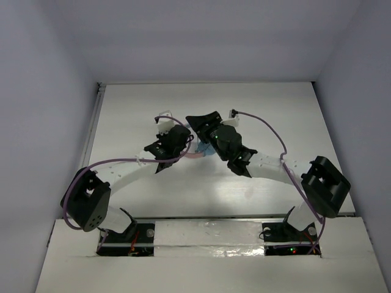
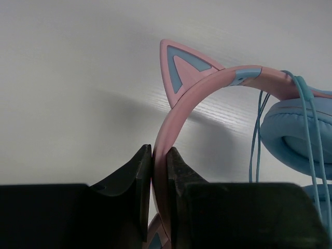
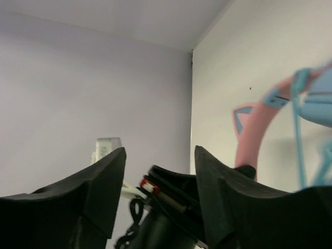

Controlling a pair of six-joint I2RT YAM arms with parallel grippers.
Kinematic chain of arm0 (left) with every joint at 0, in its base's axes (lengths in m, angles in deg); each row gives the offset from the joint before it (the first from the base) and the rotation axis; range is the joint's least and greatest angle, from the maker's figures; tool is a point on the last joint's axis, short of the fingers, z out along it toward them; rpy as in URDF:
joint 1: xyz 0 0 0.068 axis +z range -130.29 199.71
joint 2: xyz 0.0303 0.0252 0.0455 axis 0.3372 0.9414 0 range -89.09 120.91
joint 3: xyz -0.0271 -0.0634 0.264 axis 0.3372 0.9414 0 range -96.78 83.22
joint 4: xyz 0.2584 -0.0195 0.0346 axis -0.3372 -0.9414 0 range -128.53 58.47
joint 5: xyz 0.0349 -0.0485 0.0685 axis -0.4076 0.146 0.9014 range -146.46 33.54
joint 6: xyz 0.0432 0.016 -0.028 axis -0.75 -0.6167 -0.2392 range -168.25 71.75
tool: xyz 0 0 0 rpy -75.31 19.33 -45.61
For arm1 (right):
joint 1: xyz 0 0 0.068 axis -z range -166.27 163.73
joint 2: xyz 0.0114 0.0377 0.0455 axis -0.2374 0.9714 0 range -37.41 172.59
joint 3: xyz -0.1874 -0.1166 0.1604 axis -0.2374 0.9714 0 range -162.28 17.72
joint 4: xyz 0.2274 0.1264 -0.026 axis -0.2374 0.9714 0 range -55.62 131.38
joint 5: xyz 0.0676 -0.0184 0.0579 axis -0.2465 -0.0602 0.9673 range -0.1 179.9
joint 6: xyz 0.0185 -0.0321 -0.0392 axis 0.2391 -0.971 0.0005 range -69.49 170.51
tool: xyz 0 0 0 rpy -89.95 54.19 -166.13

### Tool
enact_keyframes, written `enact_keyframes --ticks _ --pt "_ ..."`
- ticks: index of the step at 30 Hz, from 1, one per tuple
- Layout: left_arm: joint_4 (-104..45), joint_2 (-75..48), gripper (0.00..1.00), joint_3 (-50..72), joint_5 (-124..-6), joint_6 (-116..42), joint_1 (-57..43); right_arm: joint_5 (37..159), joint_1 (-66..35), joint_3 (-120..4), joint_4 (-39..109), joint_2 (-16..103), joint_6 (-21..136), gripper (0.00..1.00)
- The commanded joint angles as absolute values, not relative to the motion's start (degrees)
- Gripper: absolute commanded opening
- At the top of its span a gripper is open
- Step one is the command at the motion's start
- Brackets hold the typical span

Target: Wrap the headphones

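Note:
The headphones have a pink headband (image 2: 192,98) with a pink and blue cat ear (image 2: 181,67), light blue ear cups (image 2: 295,135) and a thin light blue cord (image 2: 311,135) looped over the band. My left gripper (image 2: 159,155) is shut on the headband and holds it. In the top view only a bit of the pink band (image 1: 194,155) shows between the two grippers. My right gripper (image 3: 160,155) is open and empty, tilted sideways beside the headphones (image 3: 259,129), with the left gripper's body behind its jaws. The cord's free end is out of view.
The white table (image 1: 244,189) is enclosed by pale walls on the left, back and right. Both arms (image 1: 122,174) meet near the table's middle, with purple cables (image 1: 269,131) arching from them. The left gripper's body (image 3: 176,207) sits close before the right gripper.

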State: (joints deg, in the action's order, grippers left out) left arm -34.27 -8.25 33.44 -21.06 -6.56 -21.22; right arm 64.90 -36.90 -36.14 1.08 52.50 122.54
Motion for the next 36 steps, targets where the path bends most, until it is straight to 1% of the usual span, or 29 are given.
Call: enact_keyframes --ticks 1,2,3,4,6,9,10,12,13,16,17,18,19,20,21,23,26,27,29,34,36 --pt "-33.7 -9.0 0.0 28.9 -21.2 -8.3 -21.9 62.7 -36.6 -40.3 3.0 49.2 119.9 0.64" --pt "-34.0 -9.0 0.0 28.5 -21.2 -8.6 -21.9 64.0 -36.6 -41.8 5.0 49.3 119.2 0.7" --pt "-34.3 -8.7 0.0 28.0 -21.8 -9.4 -21.9 64.8 -36.6 -42.9 6.2 49.5 118.6 0.72" --pt "-34.8 -8.6 0.0 27.2 -21.8 -9.3 -21.9 65.7 -36.6 -44.4 7.6 49.8 117.7 0.77" --pt "-33.9 -8.8 0.0 27.1 -22.8 -9.5 -21.9 66.5 -36.6 -48.3 12.0 50.9 116.3 0.77" --pt "-34.0 -8.9 0.0 27.0 -24.3 -9.7 -21.9 64.8 -36.1 -47.9 11.4 50.4 115.0 0.77" --pt "-34.0 -8.9 0.0 27.1 -24.6 -10.2 -21.9 64.5 -36.1 -48.0 11.6 50.3 114.6 0.76" --pt "-33.9 -9.5 0.0 27.5 -25.8 -10.5 -21.9 62.9 -35.6 -47.9 12.2 49.6 113.0 0.7" --pt "-33.7 -9.7 0.0 27.8 -26.0 -10.5 -21.9 62.9 -35.0 -47.8 12.4 48.9 113.0 0.7" --pt "-33.8 -10.7 0.0 28.2 -26.5 -11.2 -21.9 58.7 -35.0 -45.2 12.1 45.1 109.8 0.47" --pt "-33.9 -11.0 0.0 28.4 -26.6 -11.7 -21.9 56.5 -34.3 -44.7 12.8 43.8 107.7 0.27" --pt "-33.5 -11.7 0.0 28.5 -26.8 -12.0 -21.9 55.4 -34.3 -44.1 12.9 42.5 106.4 0.18" --pt "-33.3 -12.0 0.0 28.6 -27.1 -12.2 -21.9 54.1 -34.3 -42.3 12.8 41.0 105.0 0.14" --pt "-33.3 -12.3 0.0 28.6 -27.1 -12.5 -21.9 52.2 -34.3 -41.4 12.8 37.9 101.8 0.02" --pt "-33.0 -12.8 0.0 28.6 -27.2 -13.1 -21.9 51.1 -34.3 -40.6 13.4 36.3 100.6 0.0" --pt "-32.8 -13.1 0.0 28.6 -27.5 -13.8 -21.9 48.9 -34.3 -37.9 14.5 30.9 96.3 0.0" --pt "-32.0 -12.5 0.0 27.5 -28.3 -15.8 -21.9 45.8 -34.3 -34.6 16.6 25.0 92.5 0.0" --pt "-31.9 -11.8 0.0 27.2 -28.7 -16.4 -21.9 44.2 -34.3 -32.0 17.6 20.8 91.6 0.0" --pt "-29.7 -11.2 0.0 26.4 -29.2 -18.4 -21.3 42.3 -33.8 -29.8 20.7 16.6 90.2 0.0" --pt "-26.0 -6.7 0.0 23.4 -30.4 -21.7 -19.8 40.4 -33.8 -23.6 29.2 2.8 90.1 0.0" --pt "-23.0 -4.3 0.0 22.9 -31.3 -22.8 -18.4 39.6 -33.8 -22.4 34.4 -1.1 91.1 0.03"
